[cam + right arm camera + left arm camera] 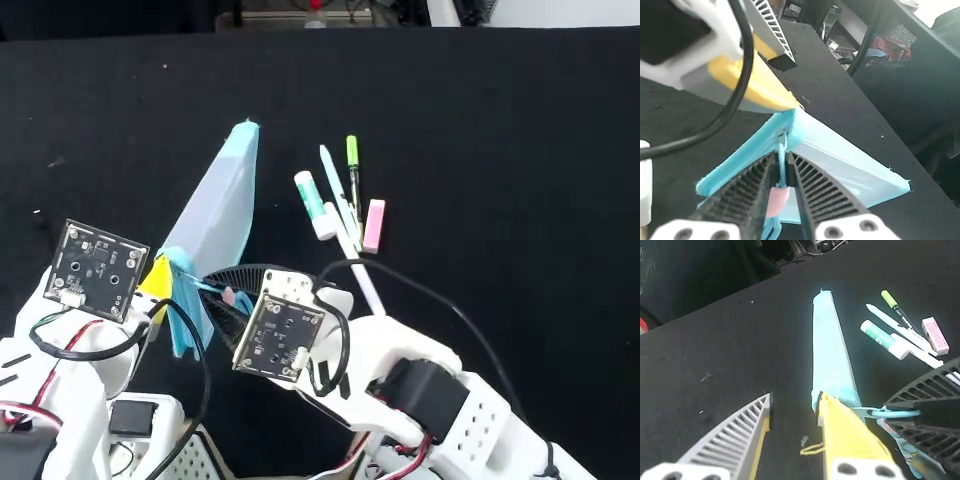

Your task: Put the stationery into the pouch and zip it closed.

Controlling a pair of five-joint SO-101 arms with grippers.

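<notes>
1. Progress: nothing is packed yet. The stationery (340, 215) lies loose on the bench (500, 130), just beside the pouch (225, 205) on its open-bench side: a glue stick (312, 203), a green highlighter (352, 152), a pink eraser (374, 225) and two white pens (362, 280), bunched together and partly touching.
2. The pouch is pale blue, flat and long. It has its far end pointing away from the arms and its near end held up off the bench between the two hands. I cannot tell whether the zip is open or closed, or how far along it is.
3. Judged step: getting the zip open, since the pull is gripped at the near end. Left to do: open the pouch, load every item, run the zip shut (that is, nearly the whole task).
4. Right hand (783, 157): high above the bench at the near end of the pouch, black fingers clenched on the zip pull (781, 147), a blue cord loop with a pink tag (776, 200) hanging between them.
5. Left hand (795, 399): released, fingers part open with bare bench between them. The yellow finger (842, 435) has its tip on the pouch's near corner. The grey finger (735, 440) stands apart from the pouch, touching nothing.
6. Both arms sit close together at the near edge, the two hands almost meeting at the pouch end.
</notes>
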